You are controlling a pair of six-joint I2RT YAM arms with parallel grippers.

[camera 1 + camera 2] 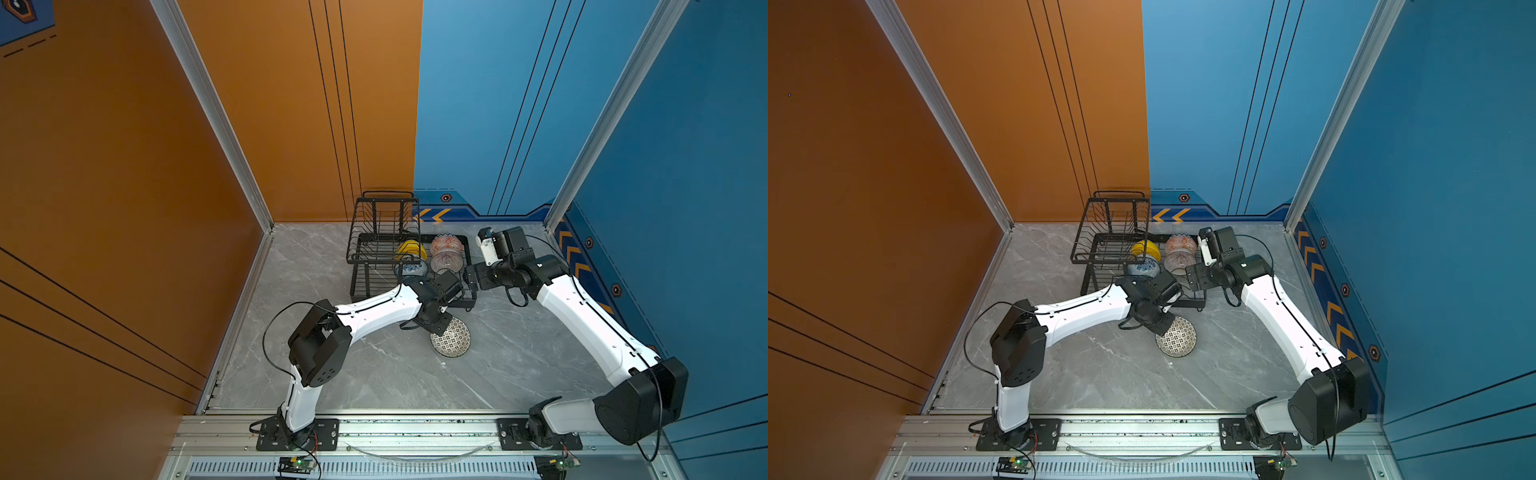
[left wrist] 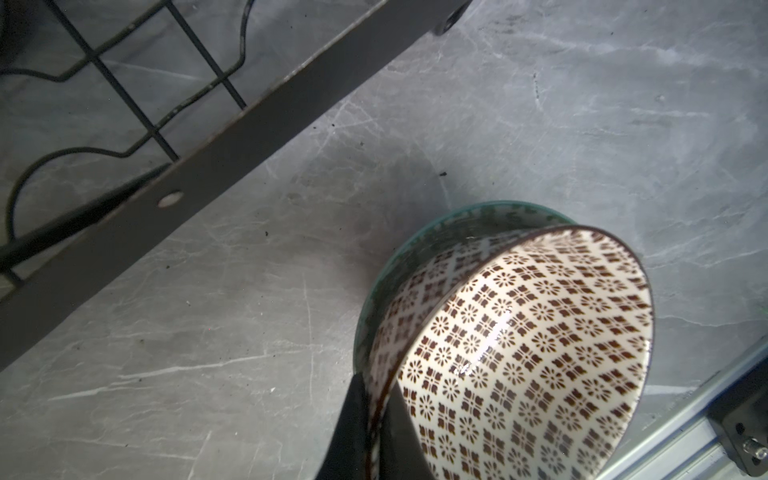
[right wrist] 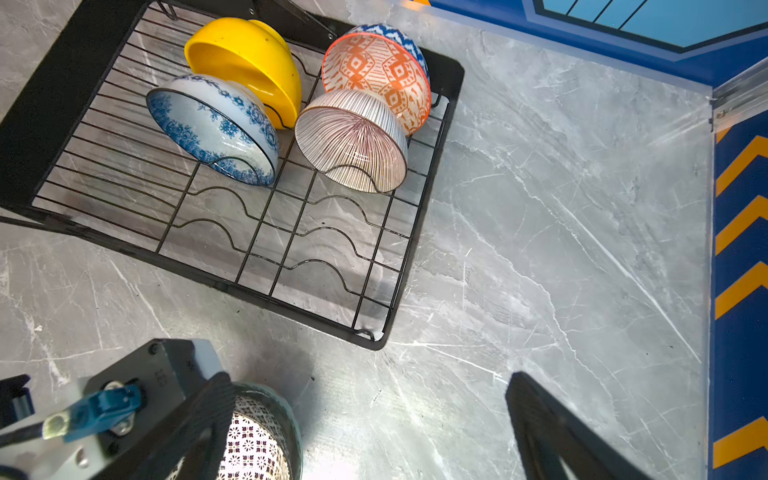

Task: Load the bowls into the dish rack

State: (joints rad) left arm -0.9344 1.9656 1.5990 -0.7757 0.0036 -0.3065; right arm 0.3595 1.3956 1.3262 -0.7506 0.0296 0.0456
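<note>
Left wrist view showed the left gripper (image 2: 376, 401) pinched narrow on the rim of the black-white bowl (image 2: 519, 353), holding it tilted in the pale green bowl (image 2: 478, 216), probably to unstack them, on the counter (image 2: 208, 332) beside the dish rack (image 2: 232, 141). The right gripper (image 3: 365, 395) gaped wide, empty.

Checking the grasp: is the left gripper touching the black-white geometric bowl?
Touching. Left wrist view: the left gripper clamps the black-white geometric bowl at its rim, one finger each side.
</note>
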